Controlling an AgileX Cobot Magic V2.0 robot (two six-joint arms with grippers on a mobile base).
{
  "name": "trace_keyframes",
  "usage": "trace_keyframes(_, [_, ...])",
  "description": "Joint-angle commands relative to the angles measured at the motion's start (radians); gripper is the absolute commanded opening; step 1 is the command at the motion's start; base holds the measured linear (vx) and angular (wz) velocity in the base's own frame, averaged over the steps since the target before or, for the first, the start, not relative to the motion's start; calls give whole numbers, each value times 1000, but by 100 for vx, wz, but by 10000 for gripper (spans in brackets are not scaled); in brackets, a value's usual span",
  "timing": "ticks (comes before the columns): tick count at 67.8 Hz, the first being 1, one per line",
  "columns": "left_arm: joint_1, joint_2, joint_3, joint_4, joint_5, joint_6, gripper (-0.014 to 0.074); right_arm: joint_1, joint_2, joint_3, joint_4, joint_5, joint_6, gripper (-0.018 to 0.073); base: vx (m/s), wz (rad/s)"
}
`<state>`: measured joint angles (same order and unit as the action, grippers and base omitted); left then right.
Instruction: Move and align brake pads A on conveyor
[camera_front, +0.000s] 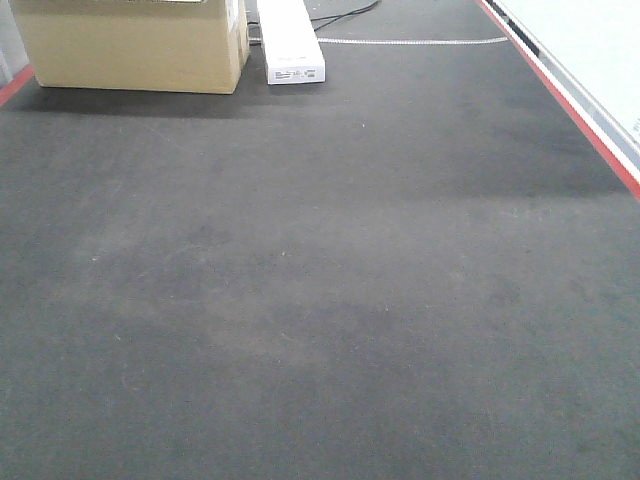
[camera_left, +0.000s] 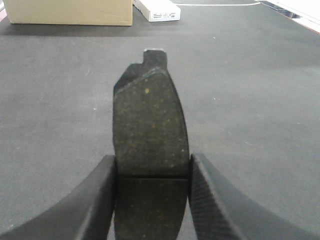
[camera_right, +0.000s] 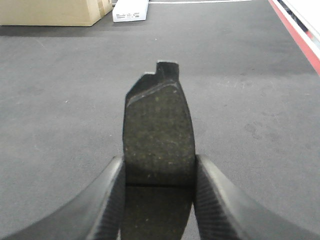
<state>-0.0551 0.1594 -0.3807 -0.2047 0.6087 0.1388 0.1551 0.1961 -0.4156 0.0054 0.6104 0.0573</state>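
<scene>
factory line: conveyor (camera_front: 320, 300) belt, cardboard box (camera_front: 130, 45).

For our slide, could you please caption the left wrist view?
The left gripper clamps a brake pad, conveyor behind.

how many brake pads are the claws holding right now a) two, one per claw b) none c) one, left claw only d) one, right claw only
A: the left claw pinches the first brake pad and the right claw pinches the second brake pad, each shown in its own wrist view.

Flat, dim light leaves the conveyor (camera_front: 320, 300) grainy. Ahead of the left claw (camera_left: 152, 160), a cardboard box (camera_left: 70, 11) casts a soft shadow; glare whitens the far right.
</scene>
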Motion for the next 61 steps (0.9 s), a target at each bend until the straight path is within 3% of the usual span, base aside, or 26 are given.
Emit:
trace_keyframes(1, [-3, 13, -29, -15, -97, 1, -6, -5, 10, -31, -5, -99, -7, -7, 6, -1])
trace_keyframes(61, [-3, 13, -29, -15, -97, 1, -6, -5, 10, -31, -5, -99, -7, -7, 0, 0])
